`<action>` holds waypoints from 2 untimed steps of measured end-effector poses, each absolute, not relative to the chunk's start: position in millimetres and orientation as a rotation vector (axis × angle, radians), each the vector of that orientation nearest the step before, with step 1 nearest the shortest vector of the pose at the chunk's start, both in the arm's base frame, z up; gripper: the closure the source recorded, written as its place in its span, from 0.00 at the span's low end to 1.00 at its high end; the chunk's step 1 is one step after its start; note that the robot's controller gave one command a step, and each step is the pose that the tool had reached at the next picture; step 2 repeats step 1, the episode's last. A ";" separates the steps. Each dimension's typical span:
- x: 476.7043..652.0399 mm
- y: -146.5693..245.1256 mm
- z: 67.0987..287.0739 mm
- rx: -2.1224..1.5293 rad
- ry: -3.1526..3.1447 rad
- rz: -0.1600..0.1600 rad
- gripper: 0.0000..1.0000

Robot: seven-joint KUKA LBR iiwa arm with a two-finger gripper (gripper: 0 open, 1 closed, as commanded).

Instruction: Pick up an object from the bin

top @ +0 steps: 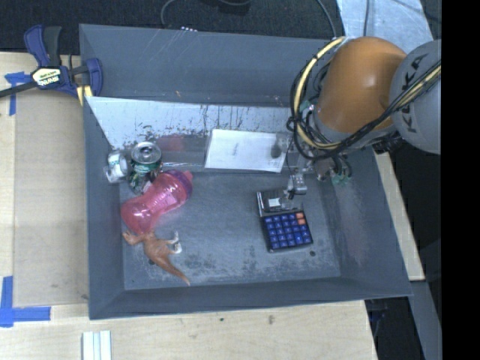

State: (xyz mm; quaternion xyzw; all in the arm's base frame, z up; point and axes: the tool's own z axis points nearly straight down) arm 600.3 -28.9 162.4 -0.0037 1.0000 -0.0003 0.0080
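Fingers [298, 182]: released or clenched, cannot tell
Calculator [284, 223]: long axis up-down in view; display end uppermost, beside fingers

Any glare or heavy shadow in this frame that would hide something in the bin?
Camera view: a pale glare band runs along the bin's back wall, and the can glints on top. Camera view: the floor is evenly lit with no hard shadows, so the pink bottle, toy dinosaur and calculator read clearly; the gripper hangs over the calculator's upper end.
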 end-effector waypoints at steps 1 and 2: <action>588.4 -51.5 105.4 -0.167 3.126 0.000 0.00; 588.4 -51.5 105.4 -0.167 3.126 0.000 0.00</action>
